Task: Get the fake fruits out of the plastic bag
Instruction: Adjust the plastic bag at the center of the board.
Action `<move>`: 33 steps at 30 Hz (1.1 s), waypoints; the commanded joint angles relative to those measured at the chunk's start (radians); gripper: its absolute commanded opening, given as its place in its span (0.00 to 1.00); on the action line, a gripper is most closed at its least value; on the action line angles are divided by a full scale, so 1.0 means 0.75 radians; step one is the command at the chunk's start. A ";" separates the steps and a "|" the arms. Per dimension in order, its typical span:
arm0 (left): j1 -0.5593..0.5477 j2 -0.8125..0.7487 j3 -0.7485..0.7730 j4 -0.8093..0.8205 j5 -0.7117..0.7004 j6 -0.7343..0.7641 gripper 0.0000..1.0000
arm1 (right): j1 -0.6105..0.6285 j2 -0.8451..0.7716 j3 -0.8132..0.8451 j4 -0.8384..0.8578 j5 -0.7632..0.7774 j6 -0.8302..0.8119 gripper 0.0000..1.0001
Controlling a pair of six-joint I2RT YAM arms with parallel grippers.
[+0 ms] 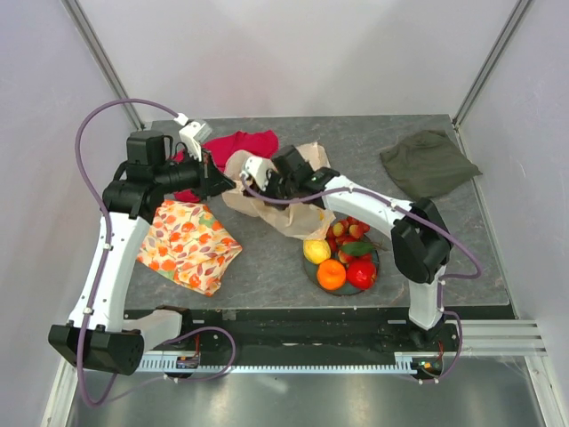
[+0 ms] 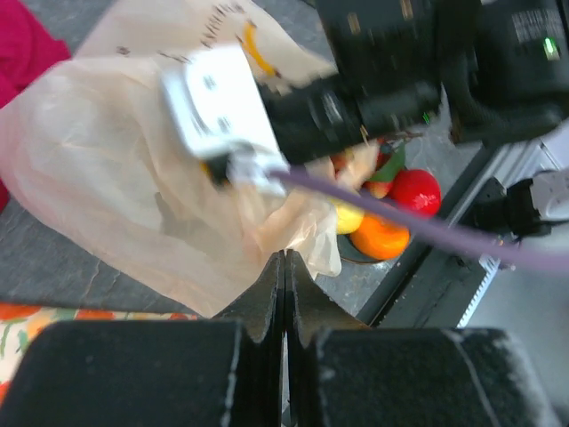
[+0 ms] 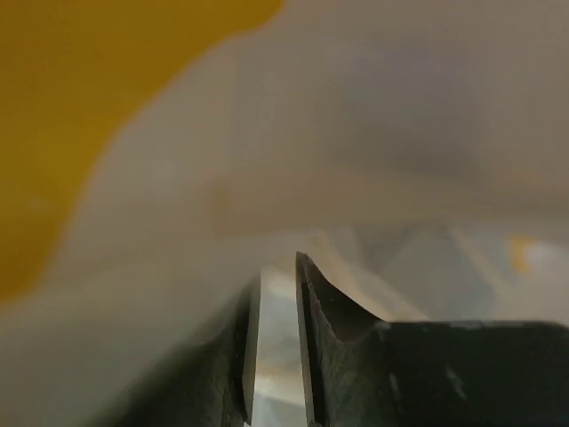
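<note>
Beige bag (image 1: 283,213): crumpled film lying mid-table. In the top view its long axis runs from 10 to 4 o'clock.
Fruits out: a lemon (image 1: 316,250), an orange (image 1: 331,274), an apple (image 1: 361,273) and berries (image 1: 351,229) sit on a dark plate (image 1: 345,293), just beside the bag's 4 o'clock end.
Fruits in: the film hides the bag's contents, so I cannot tell whether any remain.
Left gripper (image 1: 216,184): it is at the bag's 9 o'clock edge. In its own view (image 2: 284,258) the jaws are pressed flat together and the tips meet the film's hem. No film is pinched between them.
Right gripper (image 1: 253,175): its arm crosses the bag from 4 o'clock, and the nose is sunk into the middle. Its own view (image 3: 277,267) shows only blurred pale film and a yellow smear at 10 o'clock. The jaws stand a narrow slit apart, and I cannot tell whether anything is held.
Deciding relation: anything left in the bag lies under the right gripper, along the bag's axis toward 4 o'clock. The left gripper is outside, at the side.
Nearer arm: the right arm, since it is already within the film.
Likely step: searching the bag while the left gripper waits at its edge.
Risk: thin film may get caught between the jaws instead of a fruit.
</note>
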 commanded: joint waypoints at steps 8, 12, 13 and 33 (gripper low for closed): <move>0.097 -0.052 -0.168 0.074 -0.077 -0.180 0.02 | -0.088 -0.147 -0.212 -0.341 -0.412 0.012 0.28; 0.104 -0.066 -0.226 0.072 -0.079 -0.161 0.02 | -0.162 -0.163 -0.136 -0.331 -0.453 0.106 0.32; 0.104 -0.068 -0.232 0.074 -0.077 -0.155 0.01 | -0.168 -0.159 -0.104 -0.312 -0.441 0.127 0.32; 0.132 -0.068 -0.206 0.088 -0.071 -0.141 0.02 | -0.129 0.241 0.310 -0.110 -0.132 0.642 0.71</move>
